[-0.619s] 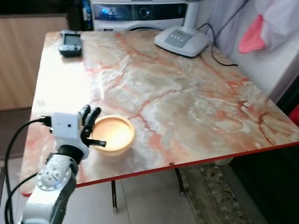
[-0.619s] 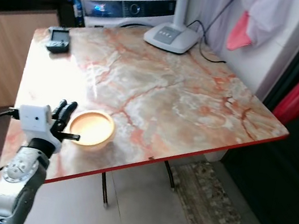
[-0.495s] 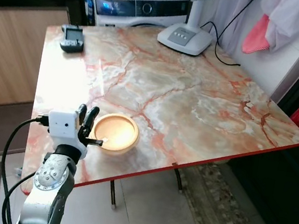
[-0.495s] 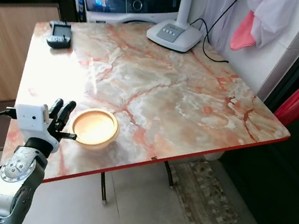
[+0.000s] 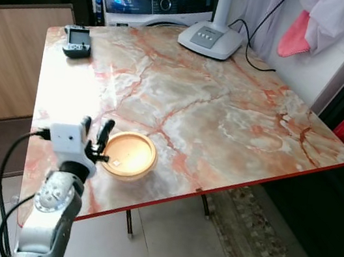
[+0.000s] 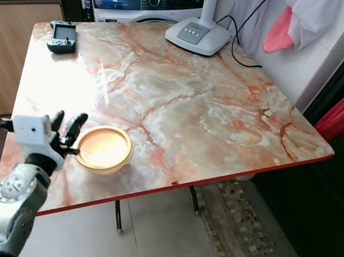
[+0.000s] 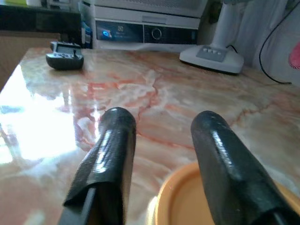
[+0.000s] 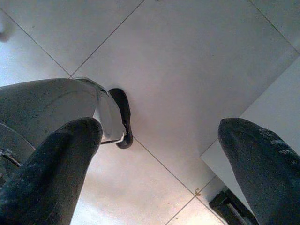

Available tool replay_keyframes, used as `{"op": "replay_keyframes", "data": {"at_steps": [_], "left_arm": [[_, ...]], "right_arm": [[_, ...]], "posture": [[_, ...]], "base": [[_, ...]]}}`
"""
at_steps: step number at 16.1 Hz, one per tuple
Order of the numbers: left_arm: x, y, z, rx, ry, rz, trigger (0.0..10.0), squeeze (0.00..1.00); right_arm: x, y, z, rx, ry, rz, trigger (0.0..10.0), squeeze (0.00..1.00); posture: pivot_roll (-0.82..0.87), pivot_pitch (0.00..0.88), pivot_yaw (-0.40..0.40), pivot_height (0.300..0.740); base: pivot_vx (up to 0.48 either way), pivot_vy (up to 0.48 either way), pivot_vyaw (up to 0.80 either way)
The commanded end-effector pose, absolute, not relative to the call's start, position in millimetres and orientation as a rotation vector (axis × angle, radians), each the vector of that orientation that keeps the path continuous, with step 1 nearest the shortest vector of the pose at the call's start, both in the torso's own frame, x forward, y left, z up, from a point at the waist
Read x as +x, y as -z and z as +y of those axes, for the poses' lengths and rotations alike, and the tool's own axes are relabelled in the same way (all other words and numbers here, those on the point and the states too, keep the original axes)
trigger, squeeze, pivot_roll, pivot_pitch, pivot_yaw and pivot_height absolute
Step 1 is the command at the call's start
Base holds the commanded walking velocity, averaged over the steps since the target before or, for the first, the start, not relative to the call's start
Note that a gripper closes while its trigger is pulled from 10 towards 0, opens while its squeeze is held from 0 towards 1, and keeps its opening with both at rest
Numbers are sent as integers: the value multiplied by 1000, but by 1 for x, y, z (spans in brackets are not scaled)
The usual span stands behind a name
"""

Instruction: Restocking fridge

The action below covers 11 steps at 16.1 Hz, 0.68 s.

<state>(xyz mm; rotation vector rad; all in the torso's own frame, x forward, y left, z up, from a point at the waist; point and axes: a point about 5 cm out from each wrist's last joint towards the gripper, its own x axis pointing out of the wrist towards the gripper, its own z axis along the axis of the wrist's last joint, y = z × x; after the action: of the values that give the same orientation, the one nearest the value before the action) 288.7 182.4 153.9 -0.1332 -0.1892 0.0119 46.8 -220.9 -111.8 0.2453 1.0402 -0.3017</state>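
One orange bowl [image 5: 129, 156] sits beside left tool [image 5: 94, 130], unlabelled.

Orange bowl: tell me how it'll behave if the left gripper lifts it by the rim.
The bowl looks like thin plastic, so probably light and stiff. Shallow and wide, it may tilt when the left gripper pinches one edge. On the glossy table it could slide.

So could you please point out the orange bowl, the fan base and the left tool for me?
orange bowl [image 5: 129, 155], left eye view, inner bottom.
fan base [image 5: 210, 40], left eye view, button panel on top.
left tool [image 5: 95, 130], left eye view, midway between its fingertips.
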Motion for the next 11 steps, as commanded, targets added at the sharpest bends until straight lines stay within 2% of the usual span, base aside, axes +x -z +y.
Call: {"op": "replay_keyframes", "data": {"at_steps": [1, 3, 6, 11], "left_arm": [[289, -149, 182, -176, -4, -153, 10000, 0], [289, -139, 179, -316, -8, -108, 10000, 0], [288, -133, 180, -397, -6, -84, 10000, 0], [279, -132, 195, -450, -76, -80, 10000, 0]], "right_arm": [[43, 113, -218, 241, 284, 1060, 10000, 0], [43, 113, -220, 243, 296, 1054, 10000, 0], [43, 112, -221, 240, 301, 1053, 10000, 0], [43, 112, -223, 225, 289, 1057, 10000, 0]], "posture": [[153, 81, -22, 740], [140, 79, -25, 740], [136, 79, -30, 740], [145, 81, -36, 740]], "base": [[0, 0, 0], [0, 0, 0], [0, 0, 0], [0, 0, 0]]}}
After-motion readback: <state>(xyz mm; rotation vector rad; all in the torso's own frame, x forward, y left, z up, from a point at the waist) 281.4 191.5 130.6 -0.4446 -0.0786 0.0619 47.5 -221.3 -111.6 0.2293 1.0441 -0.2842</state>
